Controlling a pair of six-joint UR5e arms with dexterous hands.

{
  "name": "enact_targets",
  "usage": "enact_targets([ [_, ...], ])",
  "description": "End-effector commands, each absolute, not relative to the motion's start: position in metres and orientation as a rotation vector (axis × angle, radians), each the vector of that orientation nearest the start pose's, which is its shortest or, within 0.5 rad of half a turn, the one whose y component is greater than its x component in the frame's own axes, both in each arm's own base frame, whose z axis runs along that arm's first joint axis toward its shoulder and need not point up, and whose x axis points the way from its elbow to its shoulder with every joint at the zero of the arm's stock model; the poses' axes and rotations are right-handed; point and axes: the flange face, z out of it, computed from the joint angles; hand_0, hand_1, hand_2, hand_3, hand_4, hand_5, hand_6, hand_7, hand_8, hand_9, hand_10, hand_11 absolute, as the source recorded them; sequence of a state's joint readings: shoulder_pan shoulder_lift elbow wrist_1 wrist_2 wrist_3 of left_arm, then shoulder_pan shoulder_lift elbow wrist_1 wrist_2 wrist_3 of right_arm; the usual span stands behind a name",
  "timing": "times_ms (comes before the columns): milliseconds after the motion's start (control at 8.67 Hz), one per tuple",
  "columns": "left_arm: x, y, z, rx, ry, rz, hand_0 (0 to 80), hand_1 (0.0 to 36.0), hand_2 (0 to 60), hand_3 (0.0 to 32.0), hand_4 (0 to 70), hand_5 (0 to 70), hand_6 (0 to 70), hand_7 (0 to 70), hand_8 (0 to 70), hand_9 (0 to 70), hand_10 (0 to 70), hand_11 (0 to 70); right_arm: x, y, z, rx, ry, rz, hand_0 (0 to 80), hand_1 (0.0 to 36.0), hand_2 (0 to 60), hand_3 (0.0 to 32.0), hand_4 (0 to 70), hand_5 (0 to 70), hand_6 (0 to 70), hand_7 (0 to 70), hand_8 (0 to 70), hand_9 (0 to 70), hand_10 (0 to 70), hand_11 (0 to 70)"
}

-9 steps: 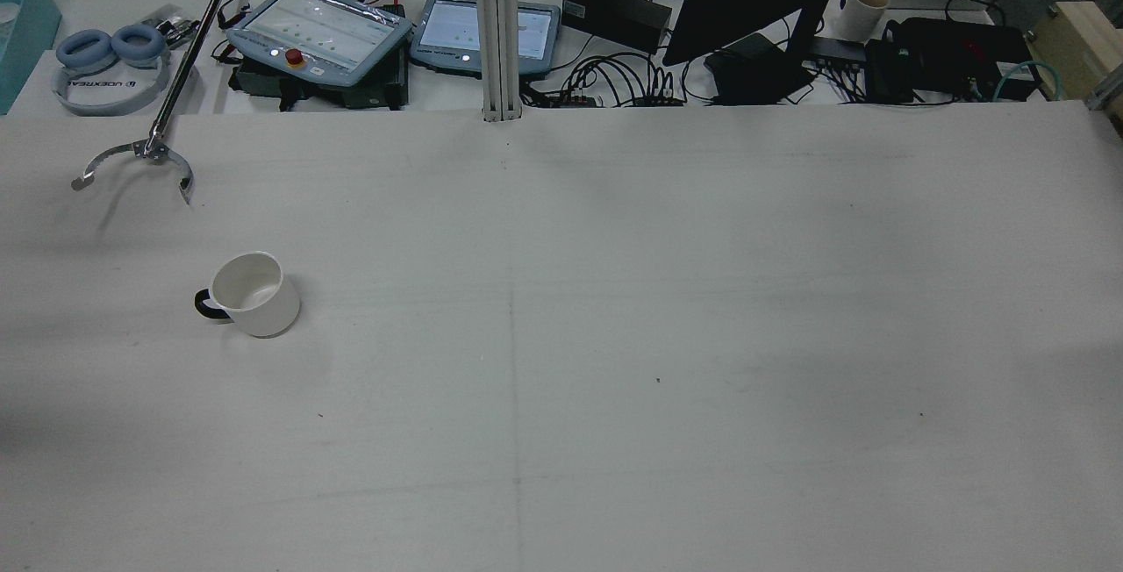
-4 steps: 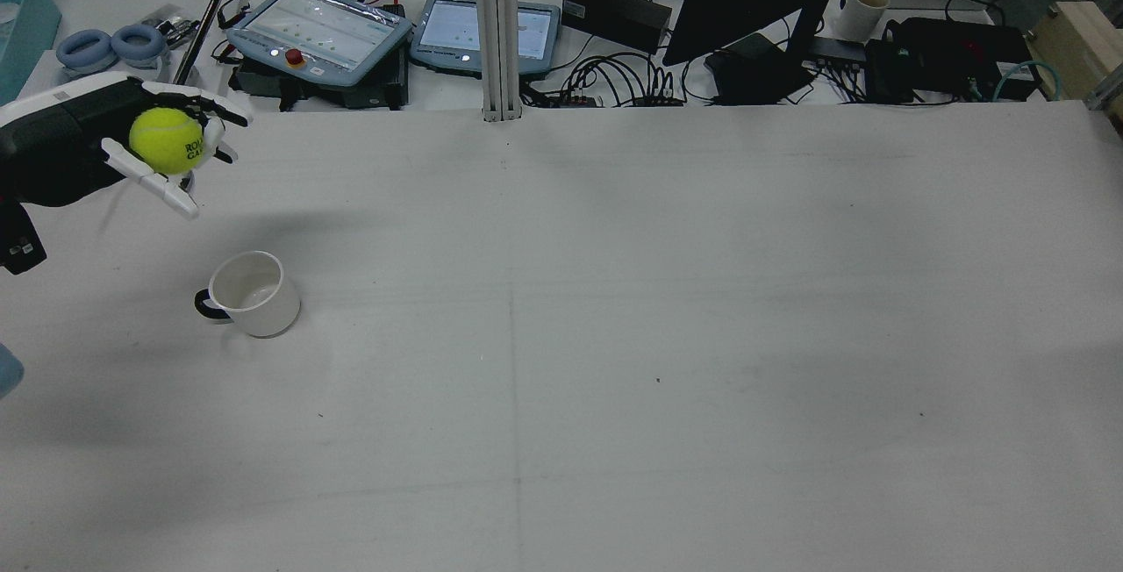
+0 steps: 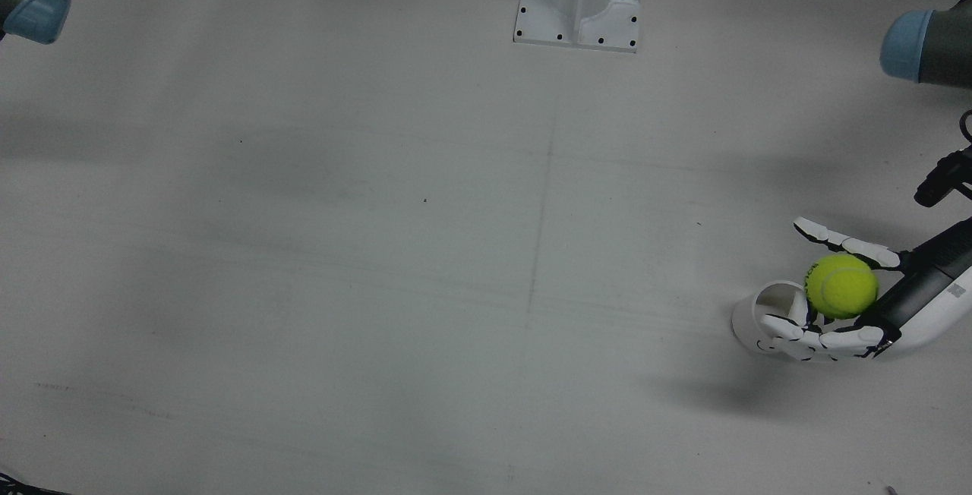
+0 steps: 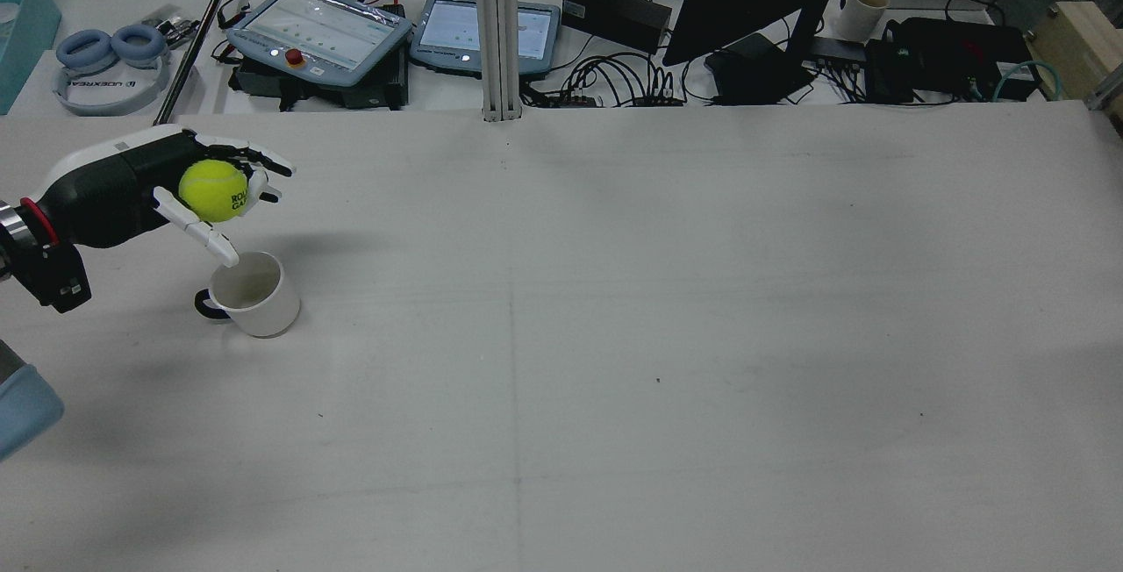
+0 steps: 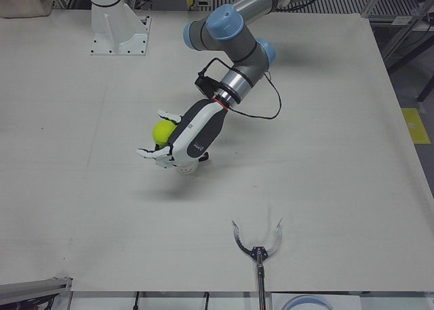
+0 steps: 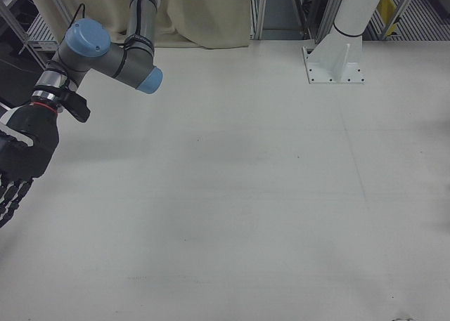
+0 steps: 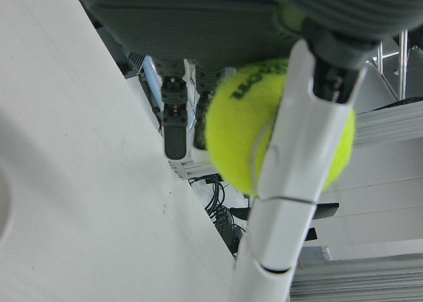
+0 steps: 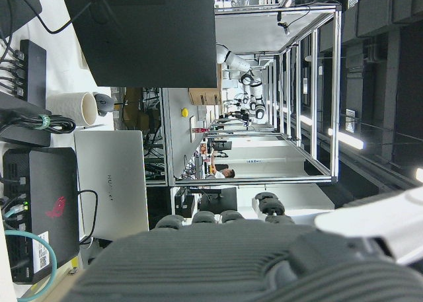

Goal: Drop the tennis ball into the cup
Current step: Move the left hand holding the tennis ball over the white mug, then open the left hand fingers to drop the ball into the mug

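**Over the white table, a tennis ball held above a cup**

Across the wide white table (image 4: 667, 309), seen from behind the station, the robot's left arm (image 5: 230, 35) reaches in from the near left edge. Its left hand (image 4: 132, 186) is closed around a yellow tennis ball (image 4: 213, 190), the white fingers (image 4: 197, 230) curled under and over it, and it hangs clear of the tabletop. In the front view the ball (image 3: 841, 286) sits just beside the cup's open mouth, partly over its rim, with the lower fingers crossing the cup's wall. The left-front view shows the hand (image 5: 190, 137) tilted downward, the ball (image 5: 163, 131) peeking out behind it and the cup partly hidden.

At the far side of the station the right hand (image 6: 21, 163) hangs off the table's edge with its dark fingers pointing roughly level and apart, holding nothing.

Next in size, the white cup (image 4: 254, 293) with a dark handle stands upright on the table, just below and in front of the held ball. A metal grabber tool (image 5: 258, 245) lies near the table's front edge, well apart from the cup.
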State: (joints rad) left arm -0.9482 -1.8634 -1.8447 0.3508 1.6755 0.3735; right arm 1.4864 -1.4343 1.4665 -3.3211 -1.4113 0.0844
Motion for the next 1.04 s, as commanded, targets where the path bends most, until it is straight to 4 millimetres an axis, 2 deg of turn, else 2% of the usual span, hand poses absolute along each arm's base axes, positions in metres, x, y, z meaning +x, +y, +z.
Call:
enact_targets([
  [0, 0.2344, -0.5327, 0.4427, -0.338, 1.990, -1.389, 79.5, 27.4, 0.0, 0.0, 37.8, 15.8, 52.9, 70.0, 40.9, 60.1, 6.5, 11.5, 0.1037, -0.5432, 0.6840, -0.016, 1.989, -2.296, 0.0, 0.0, 0.0, 0.0, 0.0, 0.0, 0.0, 0.0, 0.0, 0.0, 0.0, 0.0],
  [115, 0.2335, -0.5314, 0.4461, -0.338, 1.990, -1.389, 57.8, 17.7, 1.0, 0.0, 33.4, 11.9, 45.9, 66.2, 29.1, 42.3, 3.4, 6.3, 0.1037, -0.5432, 0.6840, -0.016, 1.989, -2.296, 0.0, 0.0, 0.0, 0.0, 0.0, 0.0, 0.0, 0.0, 0.0, 0.0, 0.0, 0.0],
  [231, 0.2334, -0.5311, 0.4476, -0.341, 2.006, -1.375, 66.5, 23.9, 0.0, 0.0, 22.6, 6.3, 10.5, 39.5, 5.7, 14.1, 0.8, 3.4, 0.1037, -0.5432, 0.6840, -0.016, 1.989, -2.296, 0.0, 0.0, 0.0, 0.0, 0.0, 0.0, 0.0, 0.0, 0.0, 0.0, 0.0, 0.0],
  [346, 0.2338, -0.5314, 0.4458, -0.342, 2.016, -1.365, 65.9, 26.3, 0.0, 0.0, 12.1, 5.1, 5.5, 18.8, 0.8, 2.3, 0.0, 0.0, 0.1037, -0.5432, 0.6840, -0.016, 1.989, -2.296, 0.0, 0.0, 0.0, 0.0, 0.0, 0.0, 0.0, 0.0, 0.0, 0.0, 0.0, 0.0],
  [462, 0.2339, -0.5314, 0.4448, -0.346, 2.021, -1.363, 63.8, 27.0, 0.0, 0.0, 7.4, 3.7, 0.4, 17.6, 0.0, 2.1, 0.0, 0.0, 0.1037, -0.5432, 0.6840, -0.016, 1.989, -2.296, 0.0, 0.0, 0.0, 0.0, 0.0, 0.0, 0.0, 0.0, 0.0, 0.0, 0.0, 0.0],
  [692, 0.2343, -0.5317, 0.4438, -0.351, 2.028, -1.358, 66.2, 27.9, 0.0, 0.0, 1.4, 4.4, 0.7, 13.8, 0.0, 1.3, 0.0, 0.0, 0.1037, -0.5432, 0.6840, -0.016, 1.989, -2.296, 0.0, 0.0, 0.0, 0.0, 0.0, 0.0, 0.0, 0.0, 0.0, 0.0, 0.0, 0.0],
  [923, 0.2311, -0.5273, 0.4518, -0.358, 2.028, -1.362, 63.5, 27.6, 0.0, 0.0, 0.3, 3.8, 0.3, 13.3, 0.0, 1.2, 0.0, 0.0, 0.1037, -0.5432, 0.6840, -0.016, 1.989, -2.296, 0.0, 0.0, 0.0, 0.0, 0.0, 0.0, 0.0, 0.0, 0.0, 0.0, 0.0, 0.0],
])
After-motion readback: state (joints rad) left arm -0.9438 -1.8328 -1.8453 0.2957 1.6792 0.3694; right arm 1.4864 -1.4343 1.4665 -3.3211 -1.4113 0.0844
